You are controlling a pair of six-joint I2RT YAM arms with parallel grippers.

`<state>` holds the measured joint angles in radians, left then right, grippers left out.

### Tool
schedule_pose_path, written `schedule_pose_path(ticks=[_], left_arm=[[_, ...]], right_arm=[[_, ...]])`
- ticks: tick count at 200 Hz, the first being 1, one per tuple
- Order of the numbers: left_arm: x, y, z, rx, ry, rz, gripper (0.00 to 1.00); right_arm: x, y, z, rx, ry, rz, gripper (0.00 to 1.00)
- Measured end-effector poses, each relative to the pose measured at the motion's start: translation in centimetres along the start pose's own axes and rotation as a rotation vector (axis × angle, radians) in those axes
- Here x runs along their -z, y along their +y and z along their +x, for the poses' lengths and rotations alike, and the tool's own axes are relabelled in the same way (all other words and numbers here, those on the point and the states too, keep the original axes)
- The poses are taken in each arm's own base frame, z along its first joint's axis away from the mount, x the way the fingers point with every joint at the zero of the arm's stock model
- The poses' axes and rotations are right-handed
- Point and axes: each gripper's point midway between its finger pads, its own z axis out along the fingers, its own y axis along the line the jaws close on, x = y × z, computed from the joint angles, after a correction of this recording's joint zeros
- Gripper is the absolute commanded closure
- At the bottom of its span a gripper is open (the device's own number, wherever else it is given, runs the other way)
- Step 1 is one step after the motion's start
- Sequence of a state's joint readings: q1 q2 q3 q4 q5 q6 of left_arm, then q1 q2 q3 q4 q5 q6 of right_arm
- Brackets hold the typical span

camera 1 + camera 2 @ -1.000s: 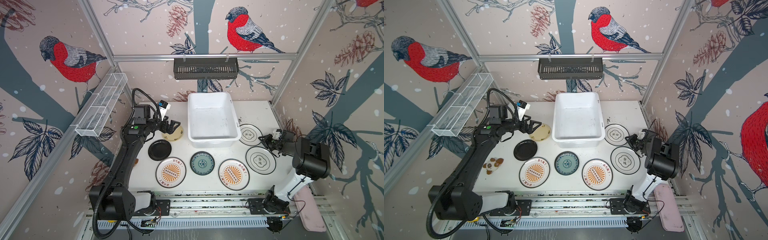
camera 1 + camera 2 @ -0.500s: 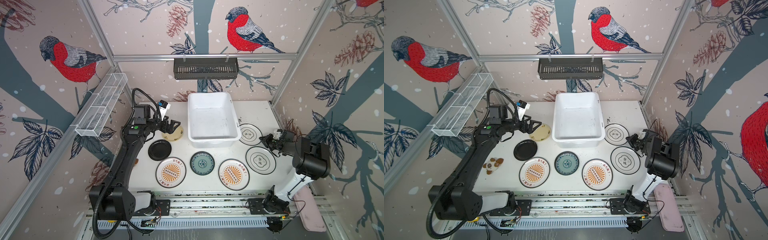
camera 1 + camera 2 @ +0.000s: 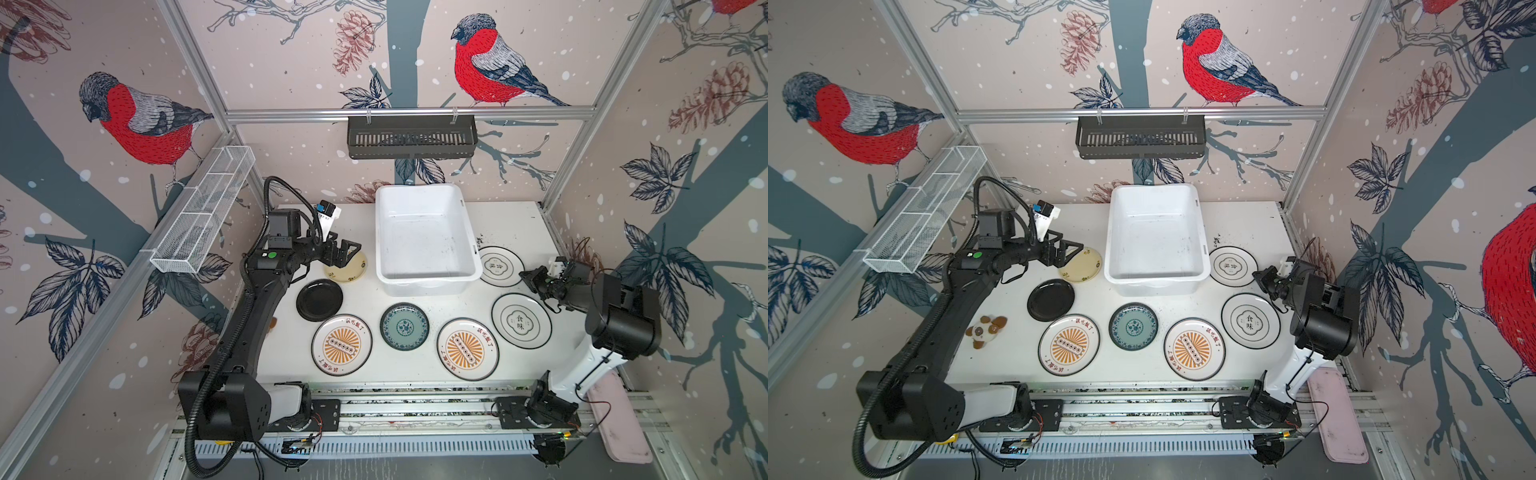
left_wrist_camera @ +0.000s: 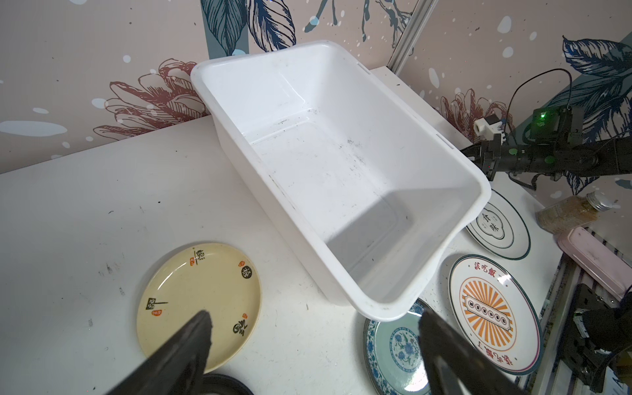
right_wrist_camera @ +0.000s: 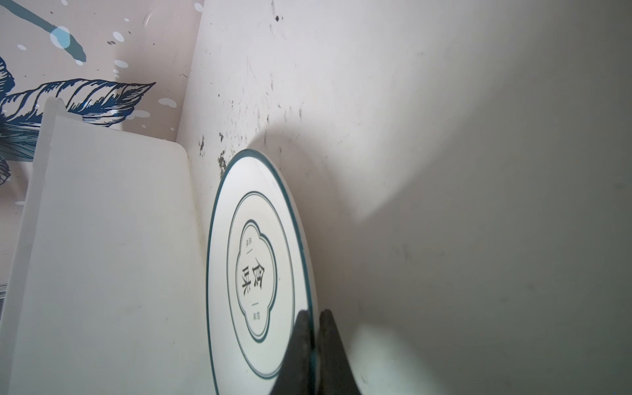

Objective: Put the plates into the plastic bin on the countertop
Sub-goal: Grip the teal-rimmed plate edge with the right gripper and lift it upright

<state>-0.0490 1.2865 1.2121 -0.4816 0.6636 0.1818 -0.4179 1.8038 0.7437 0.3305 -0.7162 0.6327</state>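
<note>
So, my right gripper (image 3: 527, 277): right of centre in a top view, jaws pinched shut on the rim of the far quatrefoil plate (image 3: 498, 266).
Right wrist view: only here is the pinch plain. My two dark fingers (image 5: 301, 342) have the plate's rim between them, and the wall of the plastic bin (image 5: 102, 239) stands just beside the plate.
My left gripper (image 3: 347, 254): left of centre, jaws wide apart and holding nothing, over the pale yellow plate (image 3: 353, 272).
Left wrist view: it looks into the bin and shows its bare, scuffed floor.
Other plates: on the countertop (image 3: 511, 220), across the lower middle, lie the black plate (image 3: 319, 300), two sunburst plates (image 3: 341, 345) (image 3: 467, 349), the teal plate (image 3: 404, 326) and the near quatrefoil plate (image 3: 521, 321).
Plush toy (image 3: 986, 328): clear in a top view, left of the black plate, beside my left arm.
Glass jar (image 4: 571, 212): only the left wrist view shows it, next to the pink tray (image 4: 595, 260).
</note>
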Motion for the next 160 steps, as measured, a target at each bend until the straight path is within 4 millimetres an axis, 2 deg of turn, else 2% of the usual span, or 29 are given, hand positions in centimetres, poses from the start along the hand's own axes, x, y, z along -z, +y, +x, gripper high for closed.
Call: schedule_pose_path(ticks=[44, 160], left_arm=[[0.1, -0.4, -0.2, -0.001, -0.007, 0.017, 0.07], [0.0, -0.8, -0.9, 0.003, -0.020, 0.038, 0.08]], right_arm=[[0.6, 0.9, -0.7, 0.003, -0.022, -0.013, 0.96], [4.3, 6.9, -5.6, 0.084, -0.146, -0.079, 0.97]])
